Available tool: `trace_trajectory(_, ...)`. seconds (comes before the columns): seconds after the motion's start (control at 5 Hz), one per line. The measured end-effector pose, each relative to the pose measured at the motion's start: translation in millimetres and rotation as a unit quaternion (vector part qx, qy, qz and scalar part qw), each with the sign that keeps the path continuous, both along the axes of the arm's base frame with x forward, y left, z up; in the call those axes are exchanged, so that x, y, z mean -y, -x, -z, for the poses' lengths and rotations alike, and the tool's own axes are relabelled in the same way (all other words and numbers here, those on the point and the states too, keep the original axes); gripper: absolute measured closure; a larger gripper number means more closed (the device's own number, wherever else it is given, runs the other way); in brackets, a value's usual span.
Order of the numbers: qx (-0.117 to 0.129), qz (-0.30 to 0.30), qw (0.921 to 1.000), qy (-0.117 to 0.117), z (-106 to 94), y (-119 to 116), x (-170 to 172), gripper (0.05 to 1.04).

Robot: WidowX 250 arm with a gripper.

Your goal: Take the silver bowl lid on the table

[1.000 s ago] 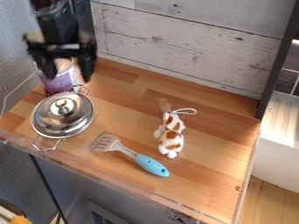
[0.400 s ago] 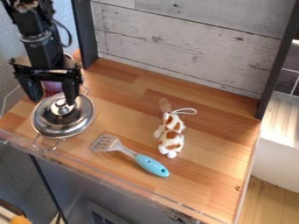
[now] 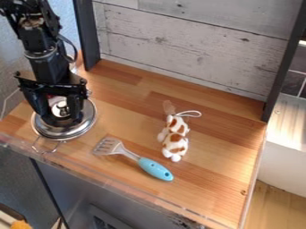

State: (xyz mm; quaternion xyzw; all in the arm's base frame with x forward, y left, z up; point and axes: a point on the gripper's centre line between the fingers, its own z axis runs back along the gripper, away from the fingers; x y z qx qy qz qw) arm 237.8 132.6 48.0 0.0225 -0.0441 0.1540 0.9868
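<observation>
The gripper (image 3: 62,119) is spread open above the lid (image 3: 87,115), its knob (image 3: 61,108) framed between the fingers. The lid is seated on the bowl, at the view's left; the knob can probably be pinched by simple closing.

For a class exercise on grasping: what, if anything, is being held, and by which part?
Nothing is held: the end effector stands open around the knob of the silver lid, with gaps beside the knob.
</observation>
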Motion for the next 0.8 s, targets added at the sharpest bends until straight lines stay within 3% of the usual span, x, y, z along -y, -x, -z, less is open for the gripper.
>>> trace_trajectory(0.4,0.018,-0.014,0.9996,0.014,-1.3,-4.1,0.3,0.671)
trace_trajectory(0.6,0.017,-0.014,0.9996,0.019,-1.8,-3.9,0.9,0.792)
trace_trajectory(0.8,0.015,-0.016,0.9994,0.026,-1.9,-3.9,2.9,0.793)
